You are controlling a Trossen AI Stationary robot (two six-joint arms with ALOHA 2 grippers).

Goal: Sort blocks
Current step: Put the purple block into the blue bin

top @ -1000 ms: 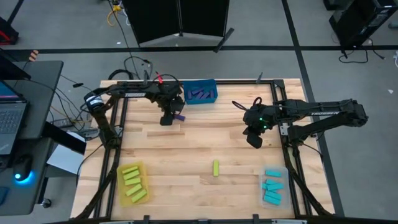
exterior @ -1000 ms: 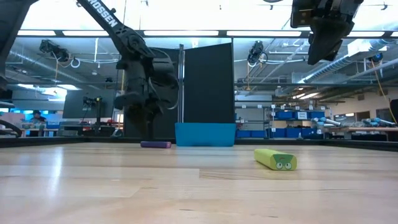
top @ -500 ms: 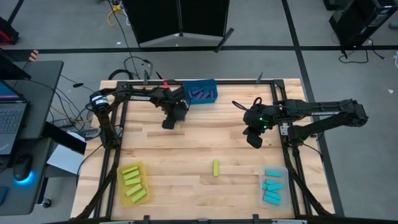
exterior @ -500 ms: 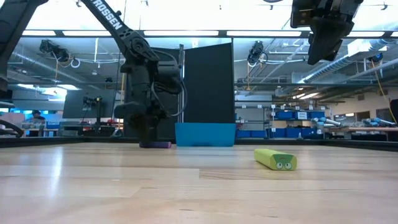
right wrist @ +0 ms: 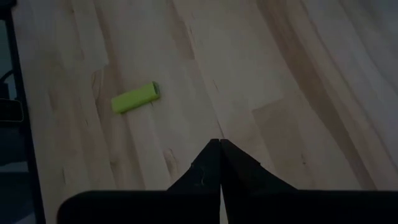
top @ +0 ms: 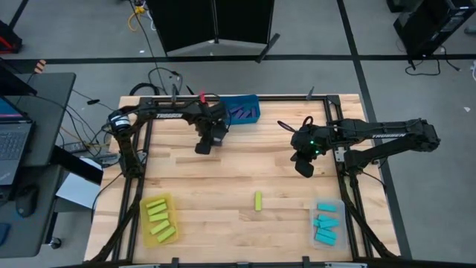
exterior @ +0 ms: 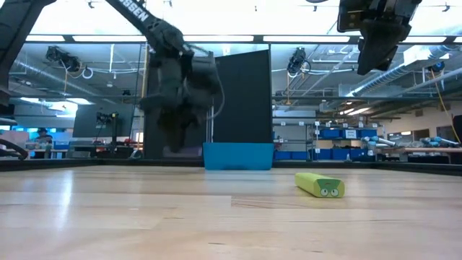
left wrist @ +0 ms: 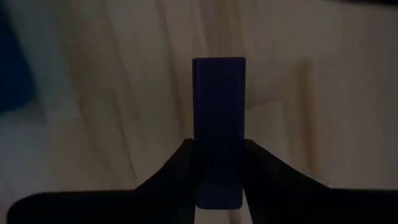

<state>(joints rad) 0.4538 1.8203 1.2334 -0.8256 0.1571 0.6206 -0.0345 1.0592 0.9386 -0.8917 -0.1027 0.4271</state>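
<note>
grey floor [top: 74,30] crossed by dark tape lines; a black panel [top: 216,22] at twelve o'clock, a desk with laptop [top: 15,141] at nine; ceiling light strips [exterior: 238,38] overhead.

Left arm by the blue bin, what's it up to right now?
The left claw is shut on a purple block, lifted off the table next to the blue bin. The right claw is shut and empty, waiting above the table's right side. One lime block lies loose mid-table; the yellow bin and clear bin hold lime and cyan blocks.
</note>
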